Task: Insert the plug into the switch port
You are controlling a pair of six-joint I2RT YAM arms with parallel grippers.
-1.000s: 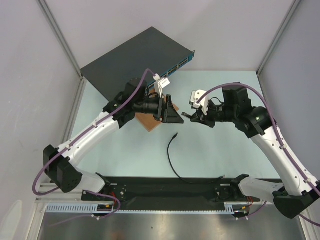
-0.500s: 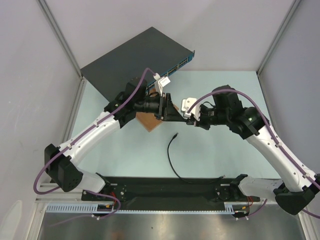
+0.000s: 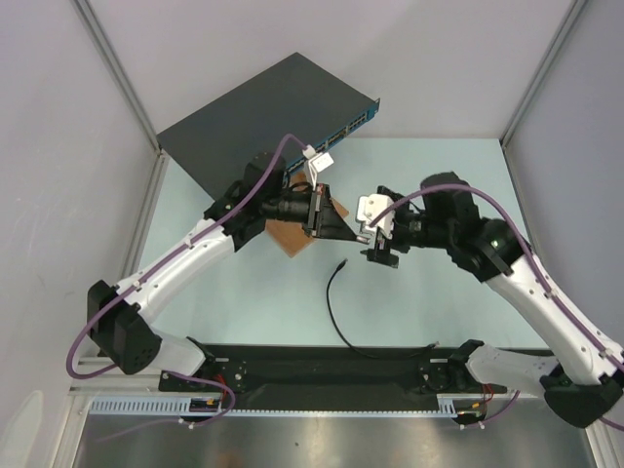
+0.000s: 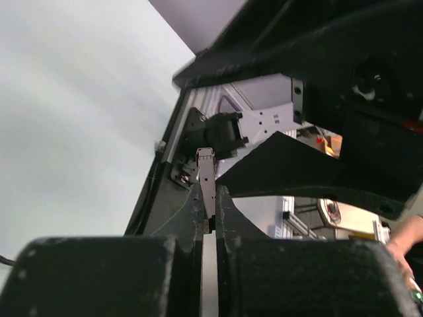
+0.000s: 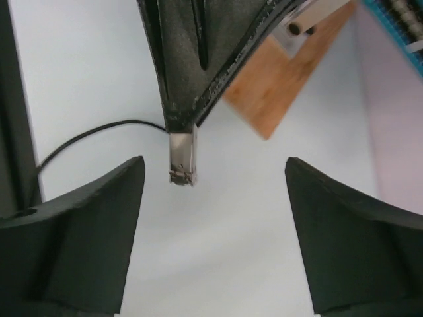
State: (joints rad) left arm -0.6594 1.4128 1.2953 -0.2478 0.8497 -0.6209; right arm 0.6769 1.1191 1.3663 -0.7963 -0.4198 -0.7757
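Found the plug (image 3: 341, 263) already picked up, well apart from the switch port (image 3: 346, 124). Saw left gripper (image 4: 210, 223) clamped on it, right gripper (image 5: 213, 198) spread open.

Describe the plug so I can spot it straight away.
Find the black rail at the near edge of the table, between the arm bases; a thin black cable curves away from it over the pale surface. The plug is not its small black tip, lying free, but the short grey metal piece pinched in the left gripper.

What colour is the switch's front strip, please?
The strip is teal-blue, best in top external view.
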